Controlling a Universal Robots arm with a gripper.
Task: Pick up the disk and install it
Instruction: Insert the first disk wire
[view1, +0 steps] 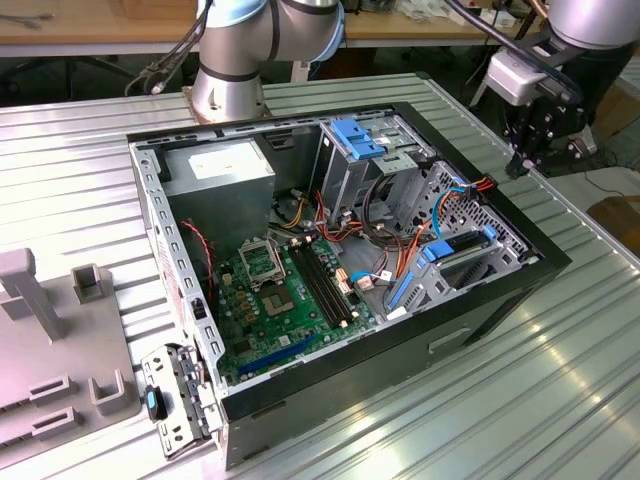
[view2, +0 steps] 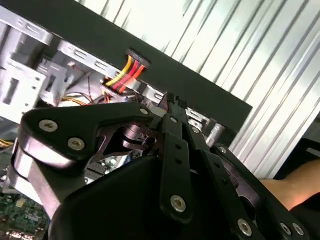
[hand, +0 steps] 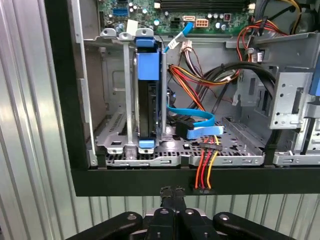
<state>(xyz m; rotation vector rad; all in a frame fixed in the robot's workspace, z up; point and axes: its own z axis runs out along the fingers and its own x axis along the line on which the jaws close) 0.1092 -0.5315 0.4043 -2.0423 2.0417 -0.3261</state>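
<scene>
The disk (hand: 148, 75) stands on edge in a metal bay at the case's near wall, its blue rails framing a dark body. In the exterior view the disk (view1: 460, 245) lies low in the case, toward that view's right. My gripper (view1: 522, 160) hangs outside the case, above the ribbed table at the exterior view's right. In the first wrist view the gripper (hand: 172, 191) is just outside the black case wall, shut, with nothing between its fingers. The second wrist view shows the fingers (view2: 172, 107) pressed together.
The open computer case (view1: 545, 262) lies on a ribbed metal table (view1: 560, 400). Inside are a motherboard (view1: 280, 290), a grey power supply (view1: 220, 165), a blue-topped drive cage (view1: 355, 140) and loose cables. A red-yellow power plug (hand: 206, 170) hangs over the case wall beside the gripper. Grey fixtures (view1: 60, 330) stand at the exterior view's left.
</scene>
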